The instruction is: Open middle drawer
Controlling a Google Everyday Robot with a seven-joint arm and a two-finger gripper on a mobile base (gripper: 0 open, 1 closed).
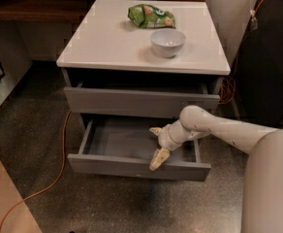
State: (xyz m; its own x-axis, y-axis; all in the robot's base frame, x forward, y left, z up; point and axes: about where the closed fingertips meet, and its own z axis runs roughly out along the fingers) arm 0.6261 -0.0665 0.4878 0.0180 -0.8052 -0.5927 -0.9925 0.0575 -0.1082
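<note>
- Gripper (pixel 156 146): low over the right-hand part of the open drawer, at the end of the white arm (pixel 224 130), which reaches in from the right.
- Fingers apart. One finger (pixel 154 130) points left over the drawer's inside; the other (pixel 159 159) hangs down and crosses the top edge of the drawer's front panel. Cannot tell whether either one touches the drawer.
- Middle drawer (pixel 127 166): stands well out from the cabinet, second level under the white top (pixel 107 42). Plain grey front with no handle, grey inside showing, nothing seen lying in it.
- Top drawer (pixel 136 102): just above, taller grey front, out only slightly, with a dark gap under the top.
- On the top: white bowl (pixel 167 41) toward the right front; green snack bag (pixel 151 16) behind it, near the back edge. The two lie close together but apart.
- Floor: dark and speckled. Orange cable (pixel 59 164) runs along the cabinet's left side and curves toward the lower left corner.
</note>
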